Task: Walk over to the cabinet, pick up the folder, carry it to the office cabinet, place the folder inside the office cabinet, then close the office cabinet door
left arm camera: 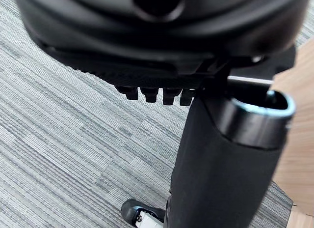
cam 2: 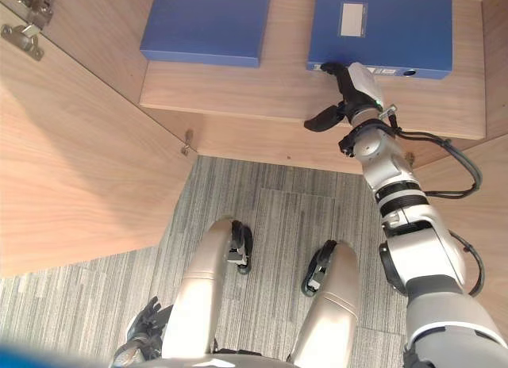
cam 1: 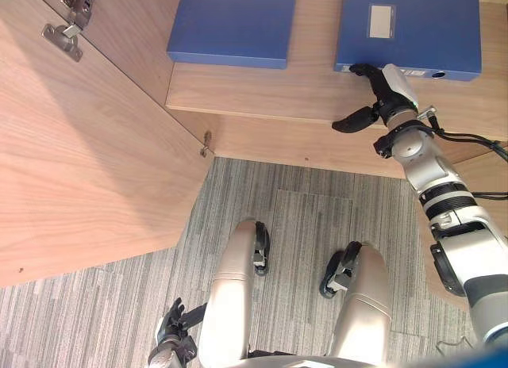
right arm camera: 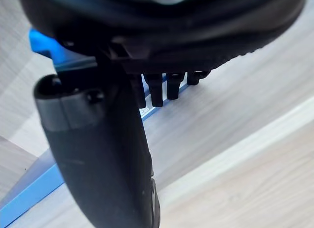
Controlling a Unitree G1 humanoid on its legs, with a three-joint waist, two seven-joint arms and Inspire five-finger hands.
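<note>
You had the right hand (cam 1: 387, 94) open at the near edge of the labelled blue folder (cam 1: 413, 27). Its fingers (cam 1: 367, 70) were straight and touched the spine, the thumb was spread wide to the side, and nothing was gripped. The folder lay flat on the cabinet shelf (cam 1: 262, 90), at the right side.

I judged it a stiff box file with smooth, rather slippery covers, and not fragile. Its weight depended on what was inside, which I could not see. A good hold seemed to be across the spine edge, fingers on top and thumb below.

A second blue folder (cam 1: 234, 23) lay on the same shelf, well apart to the left. The open door (cam 1: 79, 146) with its hinge (cam 1: 63, 39) stood on your left, clear of the reach. The left hand (cam 1: 171, 328) hung relaxed and empty low over the carpet (cam 1: 302, 201).
</note>
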